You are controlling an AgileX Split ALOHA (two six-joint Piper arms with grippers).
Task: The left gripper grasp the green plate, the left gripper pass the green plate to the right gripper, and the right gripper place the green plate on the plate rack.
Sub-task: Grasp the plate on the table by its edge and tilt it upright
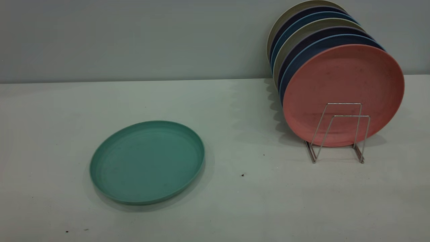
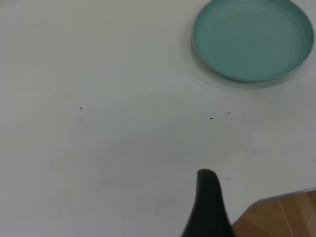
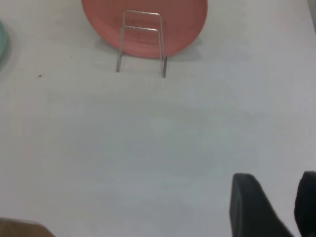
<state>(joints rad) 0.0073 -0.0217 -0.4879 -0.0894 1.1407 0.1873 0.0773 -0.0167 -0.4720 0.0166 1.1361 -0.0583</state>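
- Green plate (image 1: 147, 162) lies flat on the white table (image 1: 235, 201), open side up, on the left half of the exterior view. Nothing touches it.
- Plate rack (image 1: 339, 132) stands on the right half of the table, well apart from the green plate. Its thin silver wire loops stand upright, and the two nearest loops are bare.
- Salmon-pink plate (image 1: 342, 90) stands on edge just behind those two loops, the frontmost of a row of upright plates. Behind it come blue plates (image 1: 304, 55), then darker and beige ones, receding toward the grey wall (image 1: 134, 37).
- Small dark specks dot the table between the green plate and the rack, and near the front edge.
- Neither arm appears in the exterior view.
- Left gripper (image 2: 207, 207): only one dark finger shows, at the edge of the left wrist view, over bare table. The green plate (image 2: 253, 39) sits far off from it. Cannot tell whether the fingers are apart or together.
- A strip of wood-coloured surface (image 2: 281, 217) shows beside that finger, past the table edge.
- Right gripper (image 3: 276, 207): two dark fingers (image 3: 249, 205) are visible with a clear gap between them, holding nothing, over bare table. The rack (image 3: 141, 42) and pink plate (image 3: 143, 19) lie well ahead of it.
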